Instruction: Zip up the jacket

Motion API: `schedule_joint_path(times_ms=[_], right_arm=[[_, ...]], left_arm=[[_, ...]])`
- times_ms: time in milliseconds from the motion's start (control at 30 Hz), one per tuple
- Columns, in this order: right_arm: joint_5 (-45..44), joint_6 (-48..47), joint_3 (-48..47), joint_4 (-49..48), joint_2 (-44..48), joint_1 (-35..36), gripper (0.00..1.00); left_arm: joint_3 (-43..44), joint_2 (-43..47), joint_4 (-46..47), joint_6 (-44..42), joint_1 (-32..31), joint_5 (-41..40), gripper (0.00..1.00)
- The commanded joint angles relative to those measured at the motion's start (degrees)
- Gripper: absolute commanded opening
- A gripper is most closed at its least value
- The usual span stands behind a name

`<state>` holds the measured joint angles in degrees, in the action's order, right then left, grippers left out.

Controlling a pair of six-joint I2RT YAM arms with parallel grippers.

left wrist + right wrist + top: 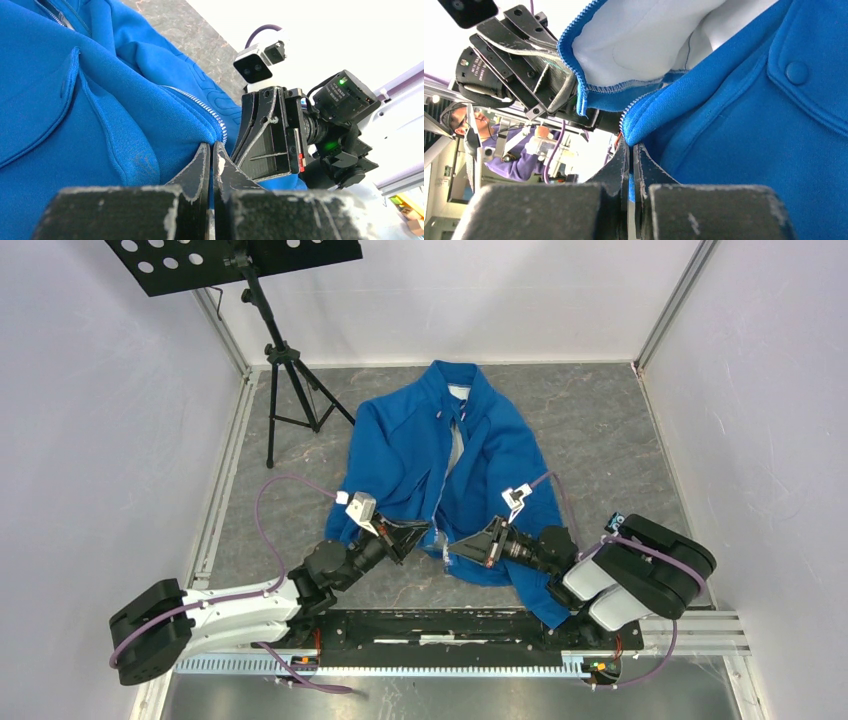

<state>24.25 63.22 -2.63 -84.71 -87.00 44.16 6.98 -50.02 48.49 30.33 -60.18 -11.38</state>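
Up top it's bright and even, soft light from overhead, only faint shadows hugging the arms and the edges of the jacket on the grey table, and the pale walls carry a slight lilac cast. In the left wrist view the background is blown out to pure white, and the left gripper sits soft and blurry right at the lens. The right wrist view has glare top left, a hazy room behind, and the right gripper out of focus.
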Motion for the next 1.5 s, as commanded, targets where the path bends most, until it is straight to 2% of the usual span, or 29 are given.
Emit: schedule_joint_path(times_ms=[0, 633, 900, 1467], right_arm=[[-3.4, 1.7, -0.7, -27.5, 2.4, 0.1, 0.00], [-5.6, 0.3, -4.5, -27.4, 8.1, 0.1, 0.00], [-5.9, 0.9, -5.7, -27.4, 8.1, 0.1, 0.00], [-5.2, 2.2, -5.9, -27.5, 9.8, 0.1, 0.00]], left_arm=[[1.1, 0.2, 8.9, -1.9, -0.1, 1.4, 0.02], [2.7, -0.6, 12.1, 0.3, -0.2, -1.2, 0.02], [2.6, -3.1, 15.6, 1.0, -0.2, -1.0, 0.02], [2.3, -3.2, 16.8, 1.5, -0.2, -2.9, 0.02]])
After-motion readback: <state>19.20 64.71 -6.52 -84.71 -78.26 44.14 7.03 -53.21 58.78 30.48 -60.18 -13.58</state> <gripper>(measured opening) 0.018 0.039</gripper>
